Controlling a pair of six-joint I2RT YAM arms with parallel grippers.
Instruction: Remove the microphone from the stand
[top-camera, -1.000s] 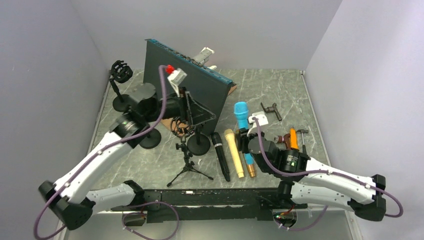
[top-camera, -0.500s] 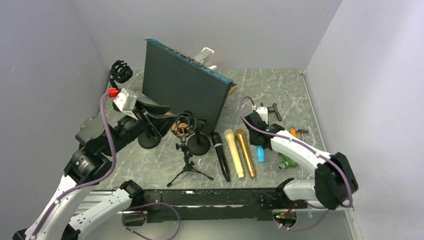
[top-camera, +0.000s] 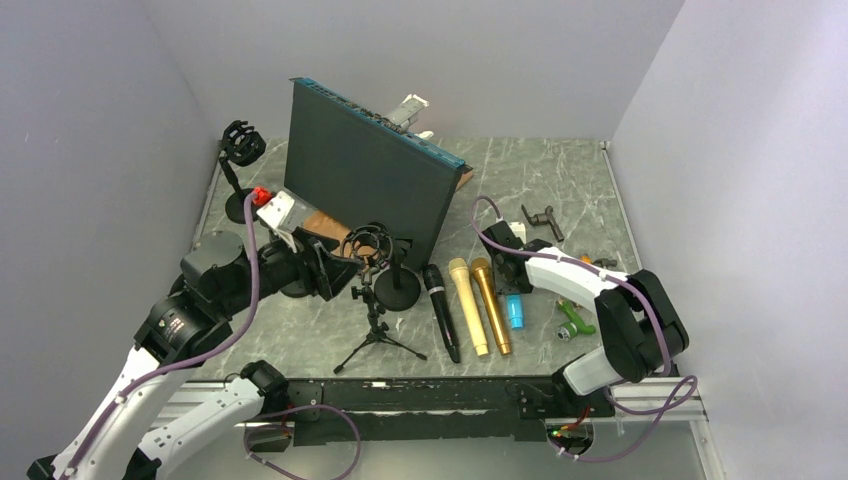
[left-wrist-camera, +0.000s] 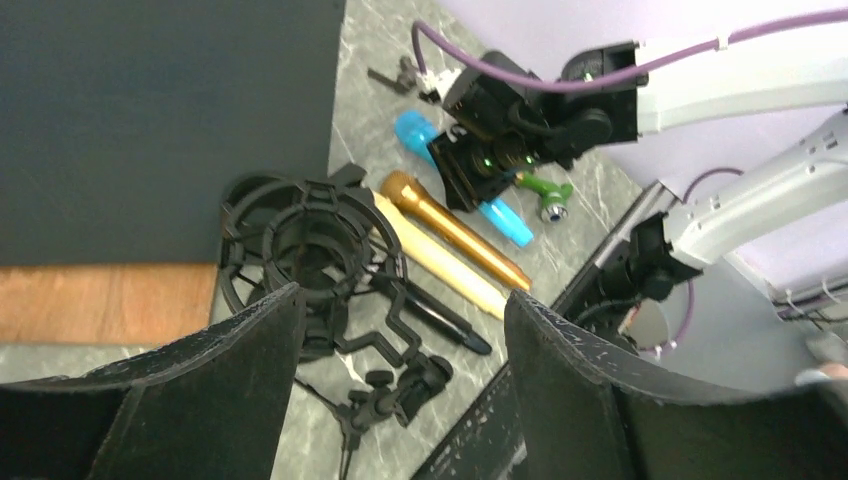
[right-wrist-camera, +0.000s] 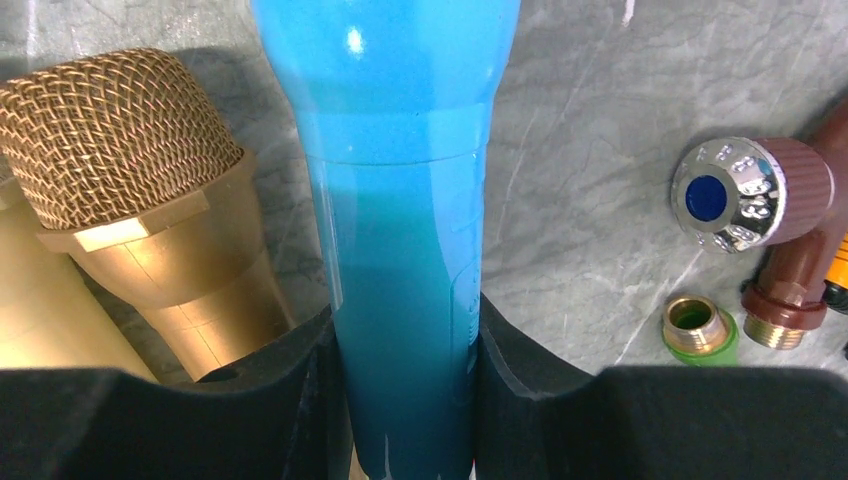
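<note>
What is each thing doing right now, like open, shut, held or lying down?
Left gripper, open, holding nothing.
Right gripper, shut on a microphone.
Blue microphone, clamped in that grip, out of any stand.
Tripod stand, upright, its ring empty.
Gold microphones, both lying flat.
Black microphone, lying flat.

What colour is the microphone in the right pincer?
Bright blue microphone; right wrist view shows it best.

top view looks down; all three views share the blue microphone.
</note>
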